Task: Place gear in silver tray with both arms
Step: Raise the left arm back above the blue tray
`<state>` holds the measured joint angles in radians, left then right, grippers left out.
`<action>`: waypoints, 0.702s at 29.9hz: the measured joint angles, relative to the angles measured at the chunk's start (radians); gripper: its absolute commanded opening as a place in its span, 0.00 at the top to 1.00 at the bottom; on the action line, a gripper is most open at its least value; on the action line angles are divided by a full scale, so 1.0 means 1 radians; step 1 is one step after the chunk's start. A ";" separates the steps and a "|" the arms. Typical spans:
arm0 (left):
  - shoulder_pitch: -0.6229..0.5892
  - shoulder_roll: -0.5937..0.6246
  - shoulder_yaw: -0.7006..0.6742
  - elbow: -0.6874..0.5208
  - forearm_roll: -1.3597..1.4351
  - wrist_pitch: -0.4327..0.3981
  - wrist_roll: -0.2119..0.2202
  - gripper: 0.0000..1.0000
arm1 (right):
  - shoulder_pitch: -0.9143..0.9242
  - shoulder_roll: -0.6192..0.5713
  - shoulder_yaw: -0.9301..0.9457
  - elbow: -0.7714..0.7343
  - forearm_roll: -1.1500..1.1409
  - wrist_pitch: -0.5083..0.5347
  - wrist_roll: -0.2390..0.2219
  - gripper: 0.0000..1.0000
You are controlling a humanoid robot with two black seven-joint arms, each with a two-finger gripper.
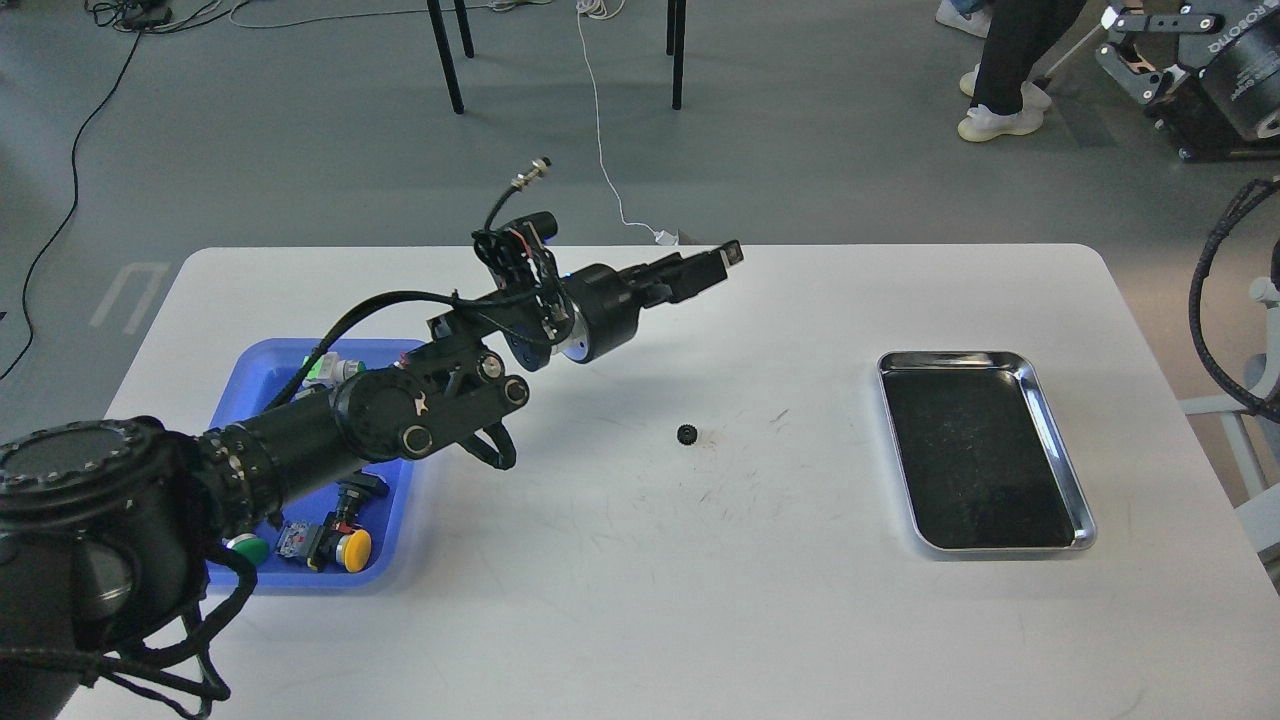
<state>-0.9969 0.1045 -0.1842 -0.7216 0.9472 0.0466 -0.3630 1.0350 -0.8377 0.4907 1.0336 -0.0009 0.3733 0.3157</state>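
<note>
From the head camera I see my left arm (400, 420) reaching in from the lower left, up and across the white table (640, 580). Its gripper (722, 262) hangs in the air above the table's far middle, pointing right and away from me. The fingers sit close together and dark, so I cannot tell whether they are parted or closed, and I see nothing between them.

The gear (687, 434) is small and black. It lies flat on the bare tabletop near the middle, nearer to me than the gripper and well apart from it. Nothing touches it.

The silver tray (1060, 440) sits on the right side of the table, well apart from the gear. Its dark floor holds nothing that I can make out.

A blue tray (395, 520) lies at the left, partly under my arm. It holds small parts, among them a yellow button (355, 549) and a green button (248, 549).

My right gripper is not in view; only a black cable loop (1215, 300) shows at the right edge.

Beyond the table, on the grey floor, I see chair legs (450, 60), a white cable (600, 130) and a person's legs (1010, 70) in white shoes.
</note>
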 measured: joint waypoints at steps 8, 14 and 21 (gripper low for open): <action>0.018 0.205 -0.284 -0.021 -0.512 -0.242 0.004 0.03 | 0.307 0.055 -0.405 -0.004 -0.250 0.001 0.001 0.02; 0.054 0.320 -0.371 -0.021 -0.837 -0.380 0.009 0.03 | 0.477 0.197 -0.655 -0.004 -0.404 -0.039 0.009 0.03; 0.088 0.386 -0.379 -0.025 -0.989 -0.419 0.009 0.03 | 0.580 0.420 -0.946 -0.002 -0.663 -0.081 0.015 0.05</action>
<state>-0.9085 0.4905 -0.5632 -0.7462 -0.0417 -0.3727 -0.3543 1.6154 -0.4181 -0.4550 1.0317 -0.6637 0.2918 0.3306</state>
